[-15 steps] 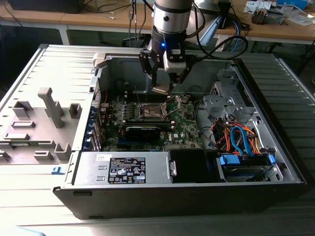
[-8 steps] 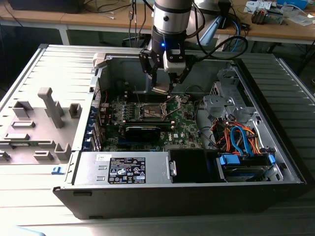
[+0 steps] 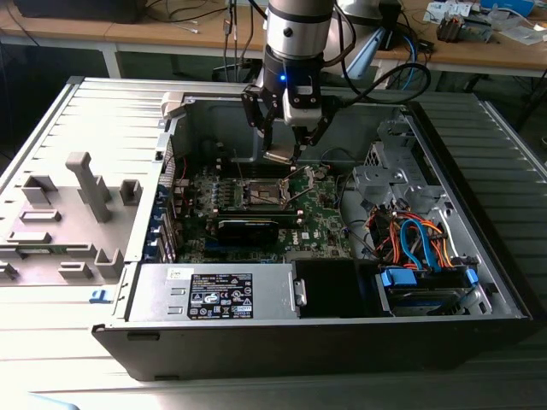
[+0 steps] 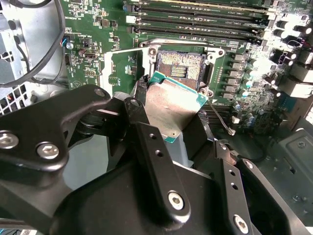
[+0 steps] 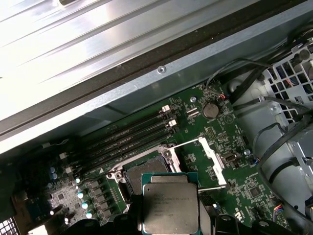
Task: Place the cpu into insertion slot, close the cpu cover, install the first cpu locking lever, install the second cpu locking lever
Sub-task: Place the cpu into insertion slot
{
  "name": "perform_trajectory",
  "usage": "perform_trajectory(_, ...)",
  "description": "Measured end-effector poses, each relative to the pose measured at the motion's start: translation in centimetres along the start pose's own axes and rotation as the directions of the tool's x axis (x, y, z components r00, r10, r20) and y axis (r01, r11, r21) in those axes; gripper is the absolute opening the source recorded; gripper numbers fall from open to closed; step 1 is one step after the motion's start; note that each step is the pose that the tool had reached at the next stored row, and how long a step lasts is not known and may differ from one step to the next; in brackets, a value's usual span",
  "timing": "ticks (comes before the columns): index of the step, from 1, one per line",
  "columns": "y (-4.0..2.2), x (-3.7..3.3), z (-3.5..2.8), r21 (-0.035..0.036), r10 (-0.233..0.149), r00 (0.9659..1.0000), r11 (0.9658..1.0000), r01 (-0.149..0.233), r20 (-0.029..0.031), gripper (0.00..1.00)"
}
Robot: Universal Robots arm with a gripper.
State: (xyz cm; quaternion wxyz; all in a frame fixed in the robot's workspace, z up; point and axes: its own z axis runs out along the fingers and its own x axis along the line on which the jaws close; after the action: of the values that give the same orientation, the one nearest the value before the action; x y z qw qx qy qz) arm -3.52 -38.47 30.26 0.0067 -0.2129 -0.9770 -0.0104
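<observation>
Here the claw (image 3: 283, 150) grips the cpu (image 4: 173, 105) by its edges above the open insertion slot (image 4: 180, 66). Judged best: hold it level, square its corners to the slot, lower gently.

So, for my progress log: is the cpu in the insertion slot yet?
Out. The gripper holds the cpu above the bare, dark insertion slot.

One cpu (image 5: 170, 203), one insertion slot (image 4: 180, 66)
</observation>
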Motion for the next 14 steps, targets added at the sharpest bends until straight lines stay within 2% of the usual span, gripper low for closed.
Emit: perform_trajectory(14, -0.04, -0.02, 0.00, -0.0003, 0.018, 0.9998, 0.9998, -0.018, 0.0003, 0.55)
